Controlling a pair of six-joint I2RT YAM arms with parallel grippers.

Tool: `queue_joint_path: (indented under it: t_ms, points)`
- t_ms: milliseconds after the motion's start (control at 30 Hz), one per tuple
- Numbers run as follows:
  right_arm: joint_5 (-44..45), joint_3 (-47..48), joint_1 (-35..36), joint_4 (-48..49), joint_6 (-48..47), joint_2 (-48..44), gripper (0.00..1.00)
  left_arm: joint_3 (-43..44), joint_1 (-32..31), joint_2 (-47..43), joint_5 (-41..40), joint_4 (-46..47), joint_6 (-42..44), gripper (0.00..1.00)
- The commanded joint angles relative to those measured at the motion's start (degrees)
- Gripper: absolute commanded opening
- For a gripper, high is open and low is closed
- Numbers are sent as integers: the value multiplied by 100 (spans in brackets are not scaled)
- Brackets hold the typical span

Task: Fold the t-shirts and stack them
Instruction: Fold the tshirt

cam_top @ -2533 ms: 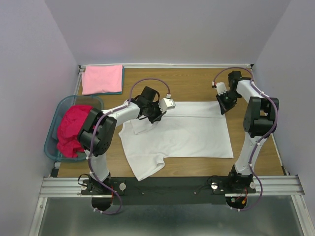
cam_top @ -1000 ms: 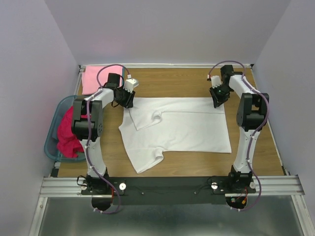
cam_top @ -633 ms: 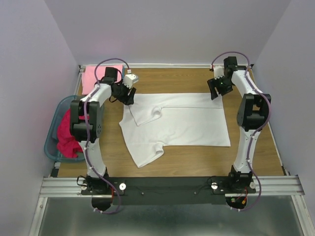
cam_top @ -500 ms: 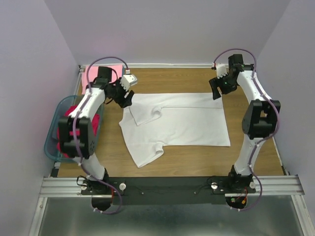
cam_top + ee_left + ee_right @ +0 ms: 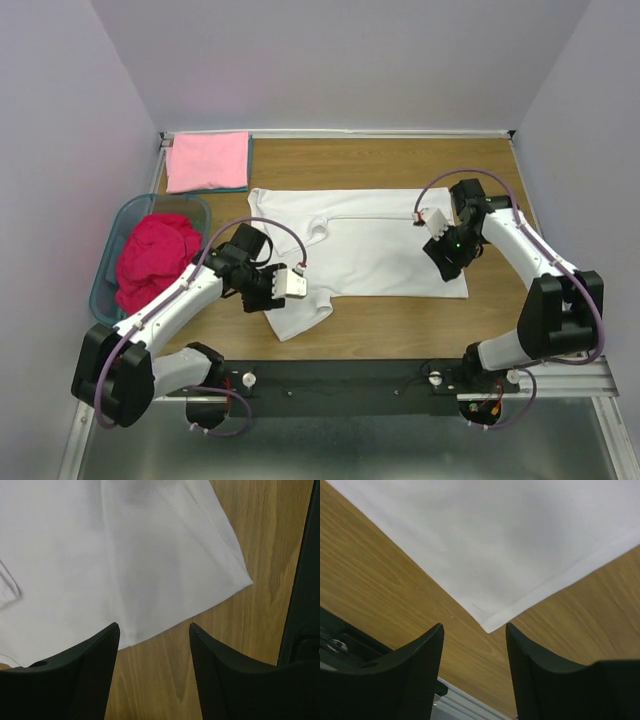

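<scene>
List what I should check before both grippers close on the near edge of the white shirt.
1. Left gripper open and empty: ok.
2. Right gripper open and empty: ok.
3. Near right corner of the white shirt lies between the right fingers: ok.
4. Shirt edge lies between the left fingers: ok.
5. Fingers low enough to pinch the cloth: cannot tell.
6. Shirt lies flat: not ok, a small fold shows near the collar.
</scene>
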Motion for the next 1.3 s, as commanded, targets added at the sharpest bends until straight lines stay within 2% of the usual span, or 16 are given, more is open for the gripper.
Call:
queue_joint_path:
  t_ms: [0, 67, 167, 367, 567, 900, 1000, 1133, 1267]
  points:
    - [507, -611, 276, 384, -62, -358, 58, 117, -120, 59, -591, 286, -115, 58]
    - [595, -744, 443, 489, 17, -385, 54, 161, -138, 340, -635, 208, -168, 51]
    - [752, -1060, 558, 577, 52, -472, 50, 205, -138, 490, -811, 198, -195, 48]
    - [1270, -1702, 584, 928, -220, -771, 47, 197, -147, 517, -1004, 269, -177, 48]
    - [1649, -2159, 576, 1543, -431, -693, 43, 188, -138, 675, -1083, 260, -142, 47]
    - [1711, -2511, 584, 1852, -475, -526, 38, 100, -147, 851, -1154, 436, -115, 44]
    - [1737, -2547, 584, 1949, -458, -429, 32, 161, -164, 1044, -1145, 357, -63, 40]
    - [1729, -2494, 584, 1984, -379, -315, 19, 179, -296, 1325, -1338, 356, -28, 39]
    - [1781, -2485, 576, 1975, -370, -332, 1, 179, -384, 1378, -1348, 348, 51, 43]
